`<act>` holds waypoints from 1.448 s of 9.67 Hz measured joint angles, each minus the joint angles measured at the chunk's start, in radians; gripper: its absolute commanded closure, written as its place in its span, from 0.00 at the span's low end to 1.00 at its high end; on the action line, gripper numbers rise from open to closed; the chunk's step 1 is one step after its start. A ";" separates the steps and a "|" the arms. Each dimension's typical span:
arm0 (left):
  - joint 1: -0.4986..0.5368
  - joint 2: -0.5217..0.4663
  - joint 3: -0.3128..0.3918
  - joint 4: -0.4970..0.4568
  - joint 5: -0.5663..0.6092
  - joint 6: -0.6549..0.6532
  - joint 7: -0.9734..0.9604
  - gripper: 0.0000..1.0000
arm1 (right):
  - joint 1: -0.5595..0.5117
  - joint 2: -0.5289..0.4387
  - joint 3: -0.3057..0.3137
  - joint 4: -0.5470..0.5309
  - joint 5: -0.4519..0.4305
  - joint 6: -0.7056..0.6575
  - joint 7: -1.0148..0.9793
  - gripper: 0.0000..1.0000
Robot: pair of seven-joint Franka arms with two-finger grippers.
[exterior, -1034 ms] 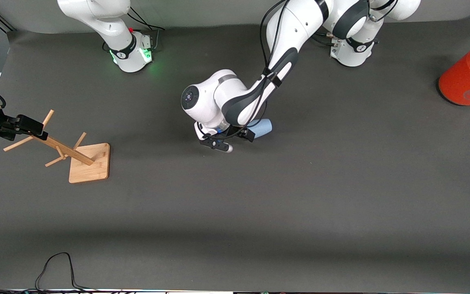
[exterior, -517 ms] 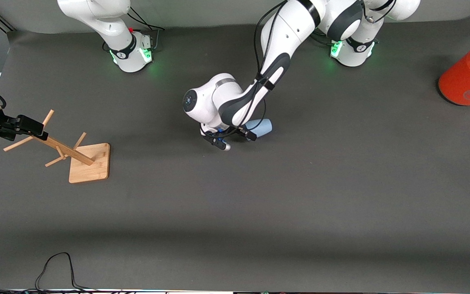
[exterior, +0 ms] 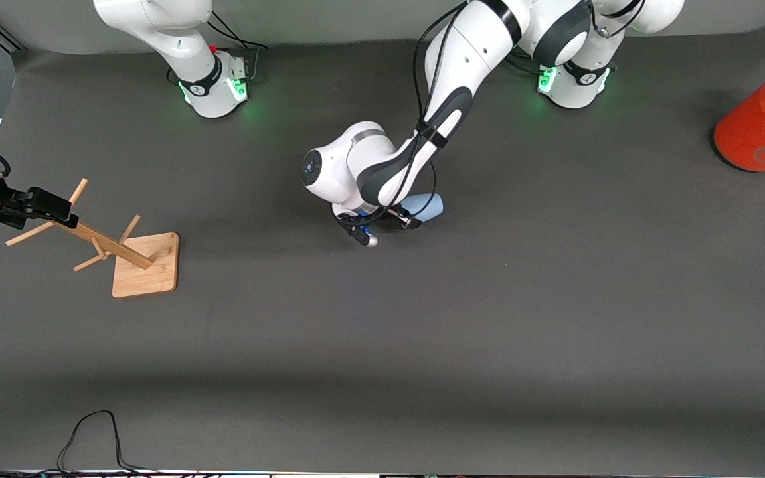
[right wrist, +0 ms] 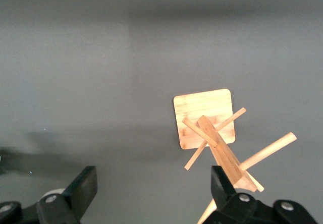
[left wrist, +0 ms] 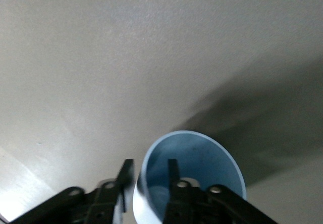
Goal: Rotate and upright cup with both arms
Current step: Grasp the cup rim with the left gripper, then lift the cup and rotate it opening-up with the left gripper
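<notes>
The pale-blue cup (exterior: 427,206) lies on its side on the dark mat near the table's middle. My left gripper (exterior: 384,226) is low at its open mouth. In the left wrist view the cup (left wrist: 202,158) faces me mouth first. One finger (left wrist: 172,169) is inside it and the other finger (left wrist: 125,171) is outside, on either side of the rim wall with a small gap. The left gripper (left wrist: 149,171) is part closed, not clamped. My right gripper (exterior: 50,206) is open wide (right wrist: 151,183), empty, and waits over the top of the wooden rack.
A wooden peg rack (exterior: 145,264) on a square base stands toward the right arm's end; it also shows in the right wrist view (right wrist: 204,118). A large orange-red can (exterior: 764,126) with a grey lid stands at the left arm's end. A black cable (exterior: 90,431) lies at the near edge.
My left gripper has slid a little toward the cup's mouth, closing round its rim. The cup has stayed in place. The right arm has not moved.
</notes>
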 measured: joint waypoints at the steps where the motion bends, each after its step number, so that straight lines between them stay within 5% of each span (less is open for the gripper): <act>1: -0.002 -0.001 0.000 0.000 0.028 -0.015 0.006 1.00 | 0.000 0.001 0.000 0.000 0.000 0.000 0.000 0.00; 7: 0.016 -0.064 0.044 0.051 0.036 -0.077 -0.189 1.00 | 0.000 0.002 0.000 0.000 0.000 0.000 0.000 0.00; 11: 0.192 -0.319 0.054 0.116 -0.107 -0.080 -0.354 1.00 | 0.000 0.002 0.001 -0.001 0.000 0.000 0.000 0.00; 12: 0.241 -0.440 0.054 0.056 -0.150 -0.065 -0.353 1.00 | 0.000 0.003 0.001 -0.001 0.000 0.000 0.000 0.00; 14: 0.295 -0.717 0.054 -0.249 -0.239 0.124 -0.375 1.00 | 0.001 0.003 0.001 -0.001 0.000 0.000 0.000 0.00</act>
